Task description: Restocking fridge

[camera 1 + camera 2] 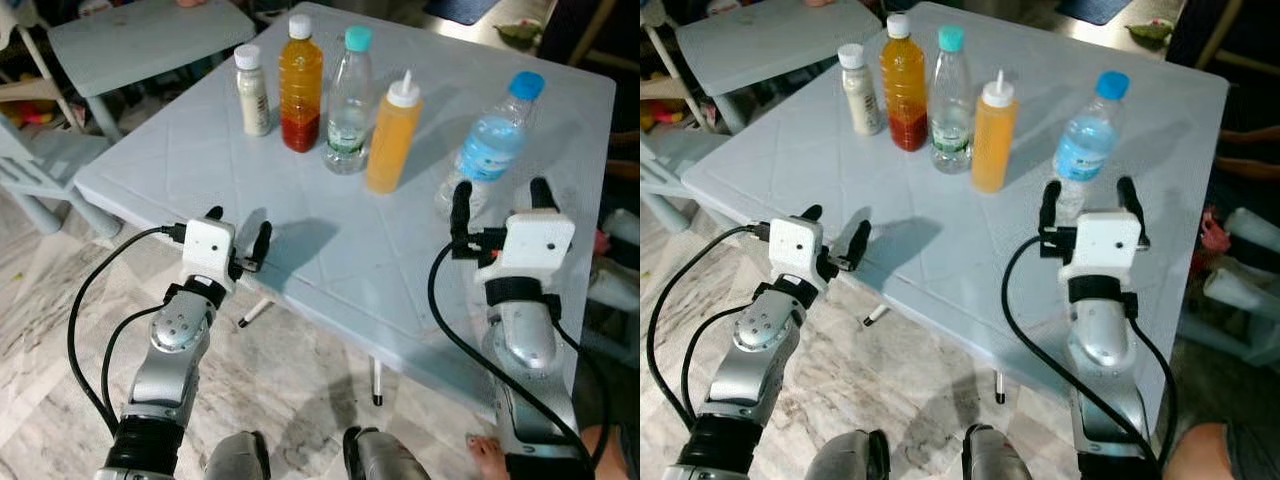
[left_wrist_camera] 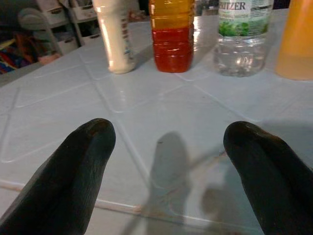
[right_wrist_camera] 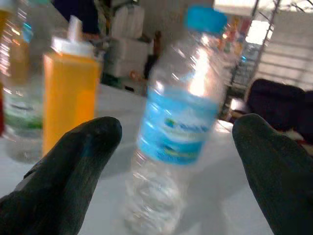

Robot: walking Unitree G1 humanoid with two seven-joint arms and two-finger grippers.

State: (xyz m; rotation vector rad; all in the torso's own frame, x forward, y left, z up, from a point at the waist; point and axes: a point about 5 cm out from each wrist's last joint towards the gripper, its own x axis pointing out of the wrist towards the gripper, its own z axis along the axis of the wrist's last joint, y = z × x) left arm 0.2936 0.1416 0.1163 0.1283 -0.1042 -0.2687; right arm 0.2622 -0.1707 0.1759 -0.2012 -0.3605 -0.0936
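You are lining the right gripper (image 1: 497, 196) up on the blue-capped water bottle (image 1: 490, 145), its two black fingers spread wide and the bottle standing between them in the right wrist view, not yet touched. That wide spread is giving you room to slide around the bottle's body, so this reads as the approach to a first pick for the fridge. The bottle is standing upright near the right edge of the pale plastic table (image 1: 330, 250), apart from the others, which makes it the easiest one to take; it looks nearly empty, clear through most of its height.

Your left gripper (image 1: 237, 234) is hovering over the table's near left edge, fingers also wide apart and holding nothing, well short of the row beyond it.

That row is standing toward the far side of the table: a small white-capped bottle (image 1: 252, 92) of pale creamy stuff, an amber bottle (image 1: 300, 85) with a red layer at its bottom, a teal-capped clear bottle (image 1: 350, 100) holding a little water, and an orange squeeze bottle (image 1: 392, 135) with a white nozzle, nearly full. All five are upright and capped.
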